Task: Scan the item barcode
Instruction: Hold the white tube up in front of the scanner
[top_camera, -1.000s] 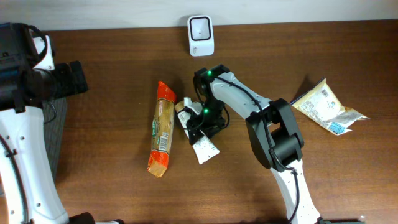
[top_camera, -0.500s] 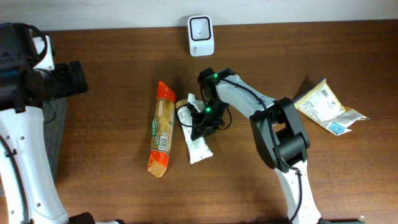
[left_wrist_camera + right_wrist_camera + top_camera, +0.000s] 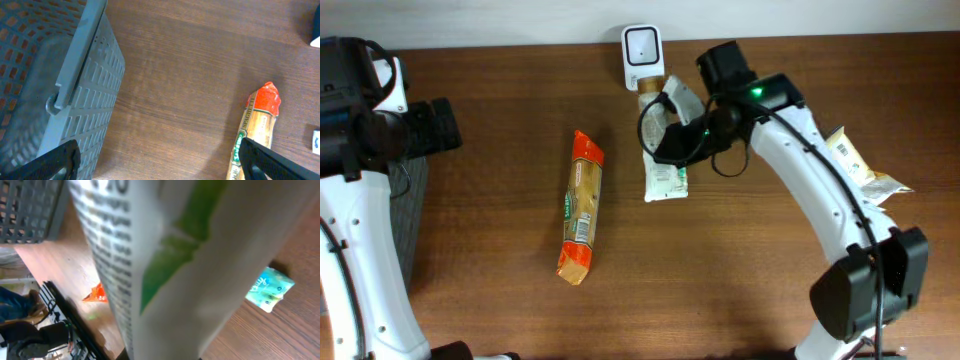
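My right gripper (image 3: pixel 682 141) is clamped on the white-and-green pouch (image 3: pixel 666 172), which I hold up over the middle of the table, its upper end just in front of the white scanner (image 3: pixel 642 56). As I judge it, the pickup is done and the carry is still under way. What remains after that is turning the barcode to the scanner window and getting the read; I cannot tell which face carries the code.

My left gripper (image 3: pixel 160 167) stands wide and holds nothing, off at the table's left edge beside the grey basket (image 3: pixel 60 75).

In my right wrist view the pouch fills the frame. It shows rows of black print, too blurred to read. The orange packet (image 3: pixel 256 131) near the table's middle seems to say "SPAGHETTI" along its side. A pale packet (image 3: pixel 850 165) lies at the right edge, with no writing I can make out.
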Tool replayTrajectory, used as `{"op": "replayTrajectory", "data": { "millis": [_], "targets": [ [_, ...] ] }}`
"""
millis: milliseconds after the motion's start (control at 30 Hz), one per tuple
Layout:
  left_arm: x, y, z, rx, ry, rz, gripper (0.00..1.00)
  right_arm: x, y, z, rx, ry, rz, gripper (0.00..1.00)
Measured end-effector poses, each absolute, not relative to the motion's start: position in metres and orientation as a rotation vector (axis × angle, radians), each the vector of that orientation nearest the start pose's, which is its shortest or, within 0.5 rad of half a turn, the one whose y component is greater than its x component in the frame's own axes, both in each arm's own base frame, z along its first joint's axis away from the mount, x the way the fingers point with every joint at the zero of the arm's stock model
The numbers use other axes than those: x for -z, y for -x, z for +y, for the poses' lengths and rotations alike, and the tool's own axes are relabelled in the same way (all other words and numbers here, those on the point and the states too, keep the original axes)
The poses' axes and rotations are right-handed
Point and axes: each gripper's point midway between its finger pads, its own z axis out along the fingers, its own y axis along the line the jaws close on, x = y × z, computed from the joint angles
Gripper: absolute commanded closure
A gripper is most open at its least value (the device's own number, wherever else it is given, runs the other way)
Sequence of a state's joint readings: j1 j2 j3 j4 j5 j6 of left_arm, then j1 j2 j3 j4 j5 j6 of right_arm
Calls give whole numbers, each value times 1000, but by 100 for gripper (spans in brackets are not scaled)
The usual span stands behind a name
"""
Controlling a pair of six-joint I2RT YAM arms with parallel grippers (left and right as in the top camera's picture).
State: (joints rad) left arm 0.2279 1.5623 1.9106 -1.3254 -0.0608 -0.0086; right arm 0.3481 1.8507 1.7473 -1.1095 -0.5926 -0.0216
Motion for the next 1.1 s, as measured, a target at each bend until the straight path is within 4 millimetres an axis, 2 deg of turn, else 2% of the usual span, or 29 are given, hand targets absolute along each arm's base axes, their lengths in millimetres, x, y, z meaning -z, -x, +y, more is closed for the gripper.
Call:
{"op": "replayTrajectory", "data": {
  "millis": [267, 600, 733, 767, 833, 867, 900, 967, 1000, 1033, 1100],
  "targets": [
    [-314, -353, 93, -163, 325, 2533, 1, -204, -360, 234, -984, 635, 2659, 96],
    [-314, -353, 93, -163, 325, 2533, 1, -206, -363, 235, -984, 634, 2645, 96],
    [-314, -353, 93, -163, 325, 2533, 1, -205, -372, 233, -932, 624, 2628, 96],
    [-314, -353, 93, -163, 325, 2533, 1, -203, -381, 223, -825, 577, 2650, 96],
    [-314, -353, 93, -163, 325, 2533, 1, -214, -397, 208, -652, 524, 2645, 96],
    [-314, -353, 93, -163, 325, 2534, 1, -246, -428, 194, -472, 463, 2540, 96],
    [-314, -353, 93, -163, 325, 2534, 1, -294, -459, 176, -290, 385, 2380, 96],
    [-314, -353, 93, -163, 325, 2533, 1, -342, -491, 157, -86, 308, 2181, 96],
    [-314, -353, 93, -163, 325, 2533, 1, -357, -506, 145, 69, 286, 2098, 96],
    [-314, -353, 93, -163, 325, 2534, 1, -357, -520, 142, 187, 302, 2051, 96],
    [-314, -353, 93, -163, 324, 2532, 1, -330, -549, 143, 402, 382, 2026, 96]
  ]
}}
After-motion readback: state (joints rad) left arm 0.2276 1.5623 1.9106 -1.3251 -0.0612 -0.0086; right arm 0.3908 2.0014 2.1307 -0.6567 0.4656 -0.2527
